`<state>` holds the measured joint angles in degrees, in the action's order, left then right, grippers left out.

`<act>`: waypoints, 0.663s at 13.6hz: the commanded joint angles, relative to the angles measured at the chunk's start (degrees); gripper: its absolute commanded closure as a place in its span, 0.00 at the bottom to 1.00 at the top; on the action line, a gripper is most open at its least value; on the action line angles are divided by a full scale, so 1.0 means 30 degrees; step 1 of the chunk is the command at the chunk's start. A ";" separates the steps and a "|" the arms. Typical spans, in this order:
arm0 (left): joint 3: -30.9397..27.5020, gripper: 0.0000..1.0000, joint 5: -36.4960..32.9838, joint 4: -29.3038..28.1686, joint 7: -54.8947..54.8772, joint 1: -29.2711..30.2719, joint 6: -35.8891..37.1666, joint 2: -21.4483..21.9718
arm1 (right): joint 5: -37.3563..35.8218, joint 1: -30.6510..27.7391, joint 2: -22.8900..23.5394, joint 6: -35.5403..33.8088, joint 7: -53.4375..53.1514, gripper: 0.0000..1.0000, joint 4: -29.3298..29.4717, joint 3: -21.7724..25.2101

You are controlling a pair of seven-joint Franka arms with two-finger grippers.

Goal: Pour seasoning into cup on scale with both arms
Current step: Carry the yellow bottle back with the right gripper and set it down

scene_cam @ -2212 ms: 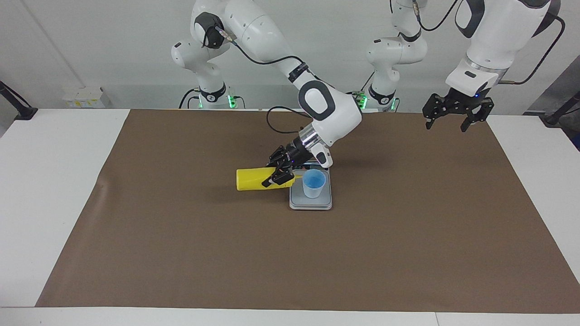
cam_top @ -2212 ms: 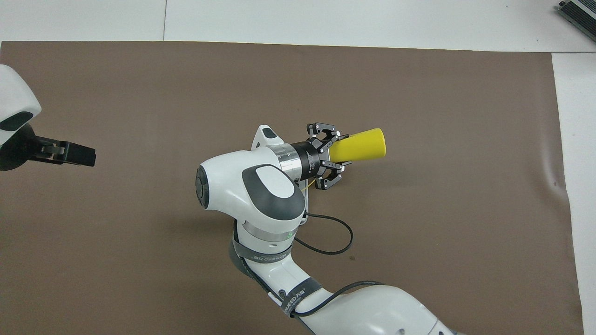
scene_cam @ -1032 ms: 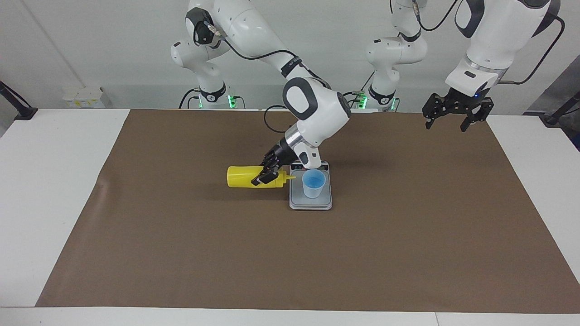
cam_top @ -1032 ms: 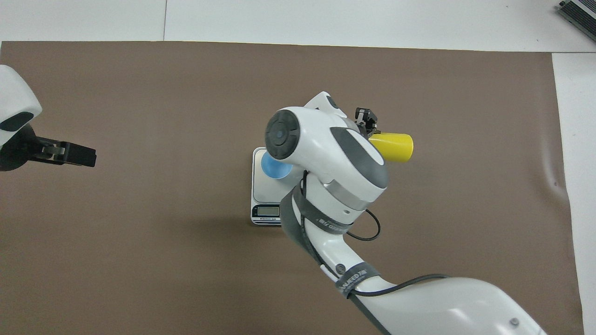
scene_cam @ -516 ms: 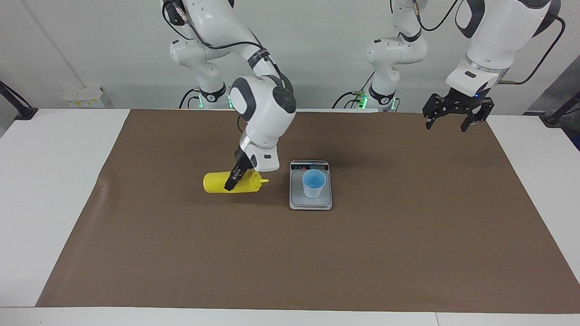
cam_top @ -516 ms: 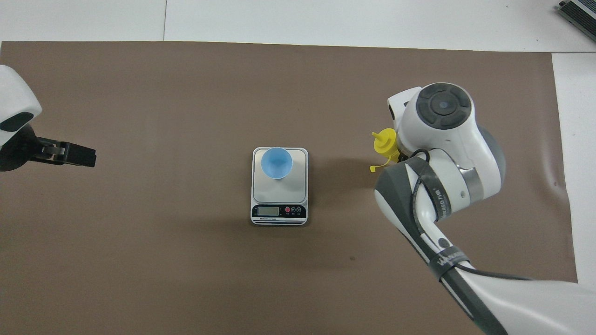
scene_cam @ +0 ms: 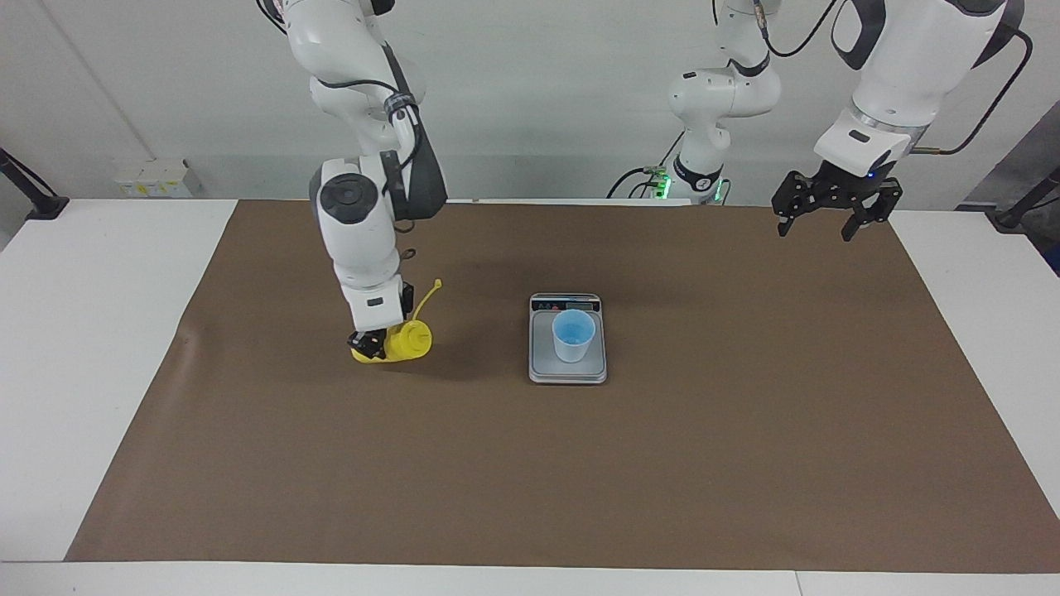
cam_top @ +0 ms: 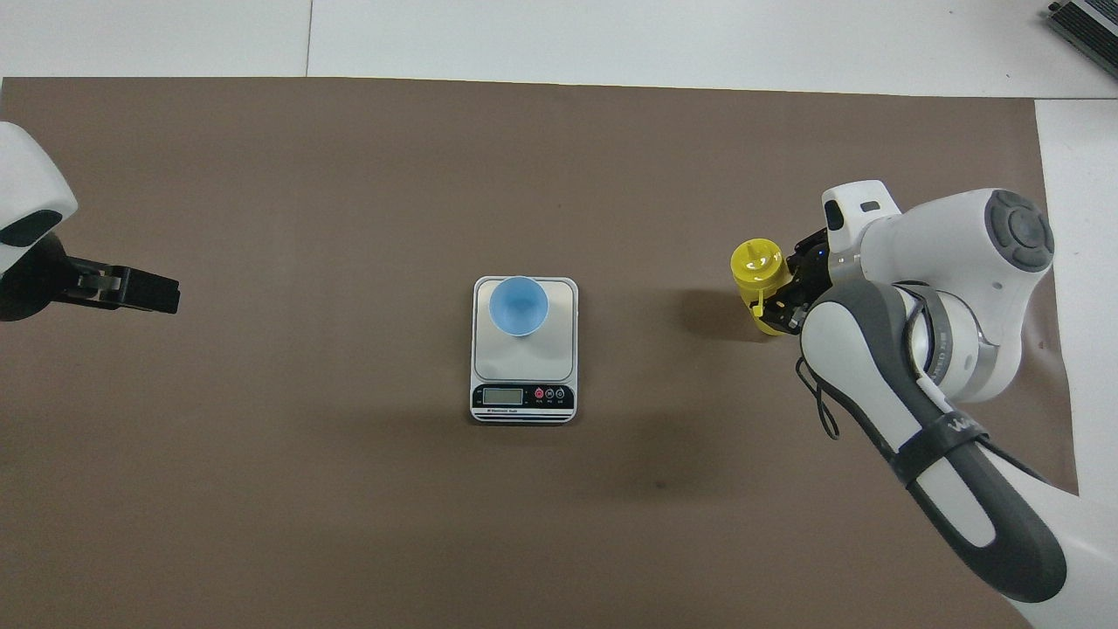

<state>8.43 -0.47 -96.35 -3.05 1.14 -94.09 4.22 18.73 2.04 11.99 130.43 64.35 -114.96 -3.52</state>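
Standing on the brown mat [scene_cam: 745,430] at the right arm's end of the table was the yellow seasoning bottle [scene_cam: 403,341] [cam_top: 758,271]. It looked nearly upright, with its cone top tipped a bit away from the robots, and I could not tell if its bottom sat flat on the mat. Its thin yellow cap strap [scene_cam: 427,296] stuck up into the air beside it. The right gripper [scene_cam: 370,342] [cam_top: 797,293] was down low at the bottle, and its black fingers were clamped on the bottle's body. The right arm [scene_cam: 358,215] came almost straight down to it.

The silver scale [scene_cam: 568,371] [cam_top: 524,367] lay flat in the middle of the mat, well apart from the bottle. Its dark display strip [cam_top: 524,396] was on the edge nearest the robots. The little blue cup [scene_cam: 574,334] [cam_top: 519,306] stood upright on the scale's grey plate, on the part farther from the robots than the display. Nothing was touching the cup.

The left gripper [scene_cam: 835,222] [cam_top: 140,290] hung up in the air over the mat at the left arm's end of the table. Its fingers were spread apart and it held nothing. The left arm [scene_cam: 903,74] was waiting there.

The mat covered most of the white table [scene_cam: 99,348].
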 commanded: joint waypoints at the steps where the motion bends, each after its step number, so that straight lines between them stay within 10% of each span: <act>1: 0.0121 0.00 0.0334 -0.0141 -0.0331 0.0354 0.0222 0.0232 | 0.2974 -0.1000 -0.1214 0.0148 0.2300 1.00 -0.1344 -0.0264; 4: 0.0121 0.00 0.0334 -0.0141 -0.0331 0.0354 0.0222 0.0232 | 0.5849 -0.1849 -0.2267 0.0176 0.4876 0.83 -0.3247 -0.0235; 8: 0.0121 0.00 0.0334 -0.0141 -0.0331 0.0354 0.0222 0.0232 | 0.5945 -0.2992 -0.2328 -0.0787 0.6174 0.00 -0.3223 -0.0205; 9: 0.0121 0.00 0.0334 -0.0141 -0.0331 0.0354 0.0222 0.0232 | 0.5945 -0.3285 -0.2328 -0.0849 0.6610 0.00 -0.3223 -0.0176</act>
<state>8.43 -0.47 -96.35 -3.05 1.14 -94.07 4.22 34.89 -5.53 7.01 129.33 81.24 -123.34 -3.49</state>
